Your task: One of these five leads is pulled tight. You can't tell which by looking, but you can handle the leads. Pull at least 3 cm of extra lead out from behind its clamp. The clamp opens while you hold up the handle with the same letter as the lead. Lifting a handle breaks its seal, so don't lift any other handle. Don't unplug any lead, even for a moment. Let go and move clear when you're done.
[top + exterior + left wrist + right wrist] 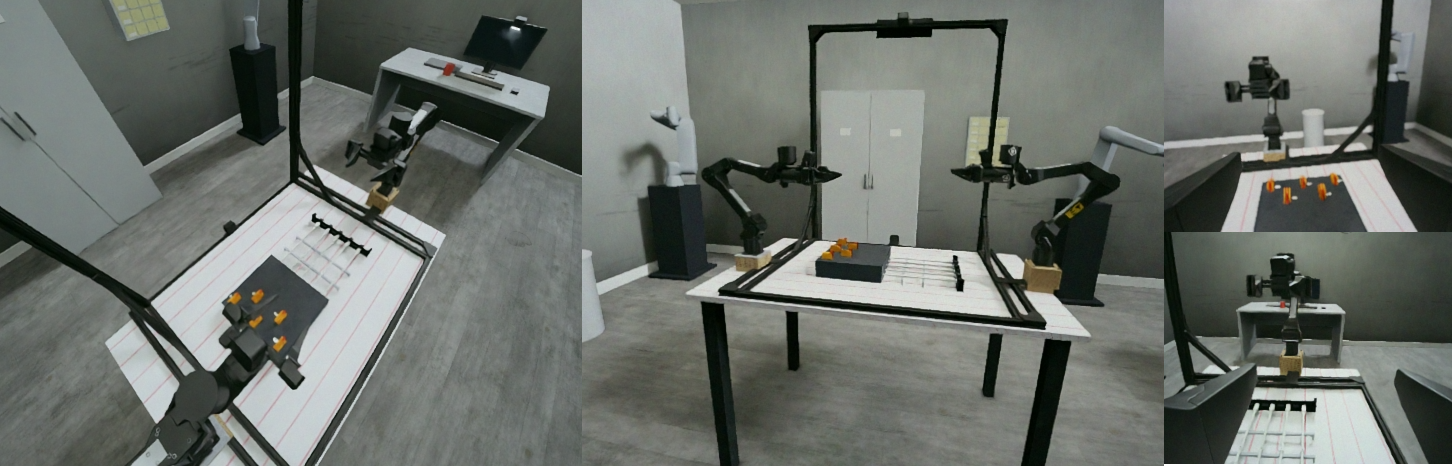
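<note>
"How do the two tools stand?" asks the first.

"The left gripper (371, 164) (953, 172) (1310, 154) (1272, 287) is spread wide with nothing in it, and so is the right gripper (288, 318) (840, 175) (1253, 94) (1326, 373)," says the second. "Both hang above the table (320, 360) (797, 285) (1254, 195) (1339, 417)."

"And the handles?"

"Five orange handles (280, 317) (846, 253) (1322, 191) sit on the dark block (295, 295) (852, 271) (1309, 215), towards the right arm. Their letters are too small to read."

"Where are the leads?"

"The pale leads (354, 262) (922, 270) (1285, 424) run side by side between the block and the black rack (341, 235) (957, 272) (1295, 405), nearer the left arm. Two thin crossbars (320, 255) (1279, 434) lie across their run. Which lead is tight, nobody can tell by sight."
</note>
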Available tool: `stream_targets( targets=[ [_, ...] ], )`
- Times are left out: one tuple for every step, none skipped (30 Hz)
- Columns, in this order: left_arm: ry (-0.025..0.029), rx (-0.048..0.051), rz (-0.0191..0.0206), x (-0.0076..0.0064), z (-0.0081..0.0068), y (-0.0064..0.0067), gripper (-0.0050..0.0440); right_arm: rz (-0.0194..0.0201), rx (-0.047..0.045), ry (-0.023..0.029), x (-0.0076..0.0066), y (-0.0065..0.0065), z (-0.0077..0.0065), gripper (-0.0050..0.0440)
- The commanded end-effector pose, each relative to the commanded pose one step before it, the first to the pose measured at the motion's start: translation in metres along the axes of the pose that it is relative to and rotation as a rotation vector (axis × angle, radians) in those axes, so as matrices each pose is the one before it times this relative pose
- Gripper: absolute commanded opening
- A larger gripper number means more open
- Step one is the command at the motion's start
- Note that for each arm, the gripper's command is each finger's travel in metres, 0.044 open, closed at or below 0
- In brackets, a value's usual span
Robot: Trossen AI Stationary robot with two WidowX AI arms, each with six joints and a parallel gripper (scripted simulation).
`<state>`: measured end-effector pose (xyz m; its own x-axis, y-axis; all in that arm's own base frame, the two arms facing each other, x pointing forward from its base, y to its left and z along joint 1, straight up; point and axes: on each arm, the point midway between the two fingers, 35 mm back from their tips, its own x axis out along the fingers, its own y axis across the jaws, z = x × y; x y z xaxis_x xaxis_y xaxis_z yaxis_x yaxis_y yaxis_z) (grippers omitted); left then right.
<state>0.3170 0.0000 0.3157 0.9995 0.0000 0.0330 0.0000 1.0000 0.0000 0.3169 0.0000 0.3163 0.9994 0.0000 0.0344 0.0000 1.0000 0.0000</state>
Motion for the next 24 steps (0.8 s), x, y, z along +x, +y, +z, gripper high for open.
stream_targets(
  targets=[
    [-0.01698, 0.00000, 0.00000, -0.00103, 0.00717, 0.00000, 0.0400, 0.00000, 0.00000, -0.01559, -0.00094, 0.00000, 0.00659, 0.0400],
    [0.00000, 0.00000, 0.00000, 0.00000, 0.00000, 0.00000, 0.0400, 0.00000, 0.00000, 0.00000, 0.00000, 0.00000, 0.00000, 0.0400],
    [0.00000, 0.00000, 0.00000, 0.00000, 0.00000, 0.00000, 0.0400, 0.00000, 0.00000, 0.00000, 0.00000, 0.00000, 0.00000, 0.0400],
    [0.00000, 0.00000, 0.00000, 0.00000, 0.00000, 0.00000, 0.0400, 0.00000, 0.00000, 0.00000, 0.00000, 0.00000, 0.00000, 0.0400],
    [0.00000, 0.00000, 0.00000, 0.00000, 0.00000, 0.00000, 0.0400, 0.00000, 0.00000, 0.00000, 0.00000, 0.00000, 0.00000, 0.0400],
    [0.00000, 0.00000, 0.00000, 0.00000, 0.00000, 0.00000, 0.0400, 0.00000, 0.00000, 0.00000, 0.00000, 0.00000, 0.00000, 0.0400],
    [0.00000, 0.00000, 0.00000, 0.00000, 0.00000, 0.00000, 0.0400, 0.00000, 0.00000, 0.00000, 0.00000, 0.00000, 0.00000, 0.0400],
    [0.00000, 0.00000, 0.00000, 0.00000, 0.00000, 0.00000, 0.0400, 0.00000, 0.00000, 0.00000, 0.00000, 0.00000, 0.00000, 0.0400],
    [0.00000, 0.00000, 0.00000, 0.00000, 0.00000, 0.00000, 0.0400, 0.00000, 0.00000, 0.00000, 0.00000, 0.00000, 0.00000, 0.0400],
    [0.00000, 0.00000, 0.00000, 0.00000, 0.00000, 0.00000, 0.0400, 0.00000, 0.00000, 0.00000, 0.00000, 0.00000, 0.00000, 0.0400],
    [0.00000, 0.00000, 0.00000, 0.00000, 0.00000, 0.00000, 0.0400, 0.00000, 0.00000, 0.00000, 0.00000, 0.00000, 0.00000, 0.0400],
    [0.00000, 0.00000, 0.00000, 0.00000, 0.00000, 0.00000, 0.0400, 0.00000, 0.00000, 0.00000, 0.00000, 0.00000, 0.00000, 0.0400],
    [0.00000, 0.00000, 0.00000, 0.00000, 0.00000, 0.00000, 0.0400, 0.00000, 0.00000, 0.00000, 0.00000, 0.00000, 0.00000, 0.0400],
    [0.00000, 0.00000, 0.00000, 0.00000, 0.00000, 0.00000, 0.0400, 0.00000, 0.00000, 0.00000, 0.00000, 0.00000, 0.00000, 0.0400],
    [0.00000, 0.00000, 0.00000, 0.00000, 0.00000, 0.00000, 0.0400, 0.00000, 0.00000, 0.00000, 0.00000, 0.00000, 0.00000, 0.0400],
    [0.00000, 0.00000, 0.00000, 0.00000, 0.00000, 0.00000, 0.0400, 0.00000, 0.00000, 0.00000, 0.00000, 0.00000, 0.00000, 0.0400],
    [0.00000, 0.00000, 0.00000, 0.00000, 0.00000, 0.00000, 0.0400, 0.00000, 0.00000, 0.00000, 0.00000, 0.00000, 0.00000, 0.0400],
    [0.06662, -0.00183, 0.00193, 0.00361, -0.00968, 0.00266, 0.0209, 0.00000, 0.00000, -0.00001, 0.00000, 0.00000, 0.00001, 0.0440],
    [0.06661, -0.00183, 0.00193, 0.00425, -0.00941, 0.00267, 0.0209, 0.00000, 0.00000, 0.00000, 0.00000, 0.00000, 0.00000, 0.0440],
    [0.06661, -0.00183, 0.00193, 0.00487, -0.00910, 0.00268, 0.0209, 0.00000, 0.00000, 0.00000, 0.00000, 0.00000, 0.00000, 0.0440],
    [0.06661, -0.00183, 0.00193, 0.00547, -0.00875, 0.00269, 0.0209, 0.00000, 0.00000, 0.00000, 0.00000, 0.00000, 0.00000, 0.0440],
    [0.06661, -0.00183, 0.00193, 0.00605, -0.00836, 0.00269, 0.0209, 0.00000, 0.00000, 0.00000, 0.00000, 0.00000, 0.00000, 0.0440],
    [0.06661, -0.00183, 0.00193, 0.00660, -0.00794, 0.00269, 0.0209, 0.00000, 0.00000, 0.00000, 0.00000, 0.00000, 0.00000, 0.0440],
    [0.06661, -0.00183, 0.00193, 0.00712, -0.00748, 0.00269, 0.0209, 0.00000, 0.00000, 0.00000, 0.00000, 0.00000, 0.00000, 0.0440]
  ],
)
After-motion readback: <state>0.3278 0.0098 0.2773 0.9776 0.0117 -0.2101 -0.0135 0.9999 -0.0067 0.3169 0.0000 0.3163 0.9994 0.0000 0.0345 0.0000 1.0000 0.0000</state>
